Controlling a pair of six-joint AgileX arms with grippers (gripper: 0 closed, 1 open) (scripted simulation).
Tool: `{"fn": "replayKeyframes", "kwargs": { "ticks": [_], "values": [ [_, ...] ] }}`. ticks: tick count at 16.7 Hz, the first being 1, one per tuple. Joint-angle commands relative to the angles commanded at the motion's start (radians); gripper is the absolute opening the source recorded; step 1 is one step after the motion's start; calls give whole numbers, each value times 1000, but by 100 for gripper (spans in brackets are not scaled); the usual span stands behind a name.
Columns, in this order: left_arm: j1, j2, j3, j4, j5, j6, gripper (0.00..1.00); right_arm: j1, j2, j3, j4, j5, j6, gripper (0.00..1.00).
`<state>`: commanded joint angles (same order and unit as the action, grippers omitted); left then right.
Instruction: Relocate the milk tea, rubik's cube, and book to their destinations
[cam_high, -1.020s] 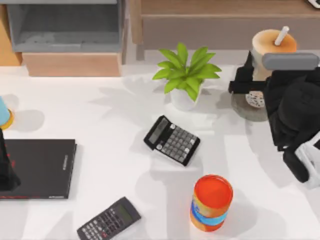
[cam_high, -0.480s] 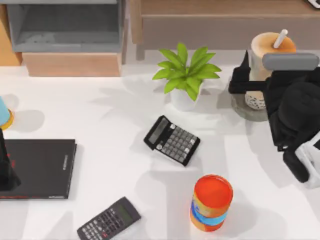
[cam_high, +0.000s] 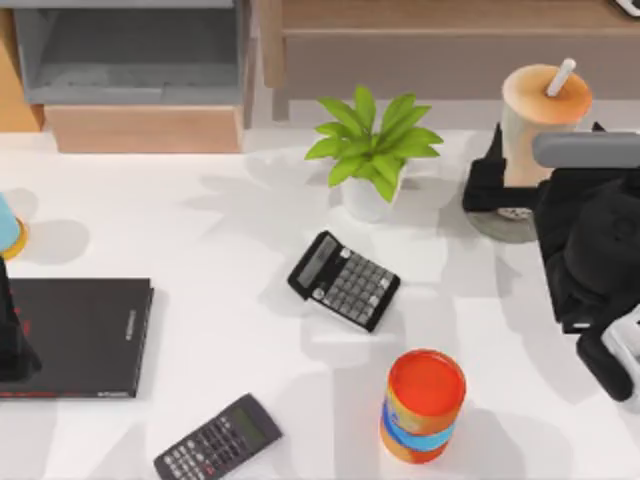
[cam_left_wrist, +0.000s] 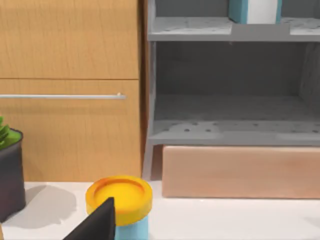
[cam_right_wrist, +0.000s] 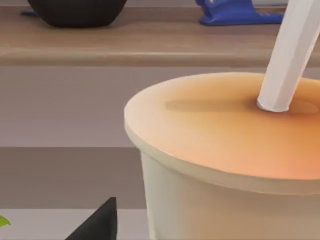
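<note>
The milk tea (cam_high: 545, 105), a tall cup of tan drink with a white straw, stands upright over the round grey coaster (cam_high: 500, 229) at the back right. My right gripper (cam_high: 520, 185) is open around the cup's lower half, one dark finger (cam_high: 483, 175) on its left side. In the right wrist view the lid (cam_right_wrist: 225, 130) is close, with a fingertip (cam_right_wrist: 97, 222) beside it. A teal-and-white book (cam_left_wrist: 239, 10) stands on the upper shelf. The rubik's cube is out of view. My left gripper (cam_high: 12, 345) hangs parked over the flat black book (cam_high: 85, 335) at the left.
A potted plant (cam_high: 372, 150) stands left of the cup. Two calculators (cam_high: 343, 280) (cam_high: 217, 438) lie mid-table. An orange-red can (cam_high: 423, 405) stands at the front. A blue, yellow-lidded container (cam_left_wrist: 119, 197) sits at the left edge. Shelves (cam_high: 130, 55) line the back.
My right gripper has come down with the milk tea, bringing the cup's base onto the coaster; the pearls at its bottom are now mostly hidden behind the finger. The left arm has not moved.
</note>
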<state>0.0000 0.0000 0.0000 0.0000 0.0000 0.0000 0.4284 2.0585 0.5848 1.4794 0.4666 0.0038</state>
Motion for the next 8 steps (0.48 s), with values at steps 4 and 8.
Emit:
{"fn": "replayKeyframes", "kwargs": {
  "ticks": [4, 8],
  "values": [
    [0, 0, 0, 0, 0, 0, 100, -4, 1, 1, -5, -1, 0, 100],
    [0, 0, 0, 0, 0, 0, 100, 3, -87, -21, -86, 10, 0, 100]
  ]
}}
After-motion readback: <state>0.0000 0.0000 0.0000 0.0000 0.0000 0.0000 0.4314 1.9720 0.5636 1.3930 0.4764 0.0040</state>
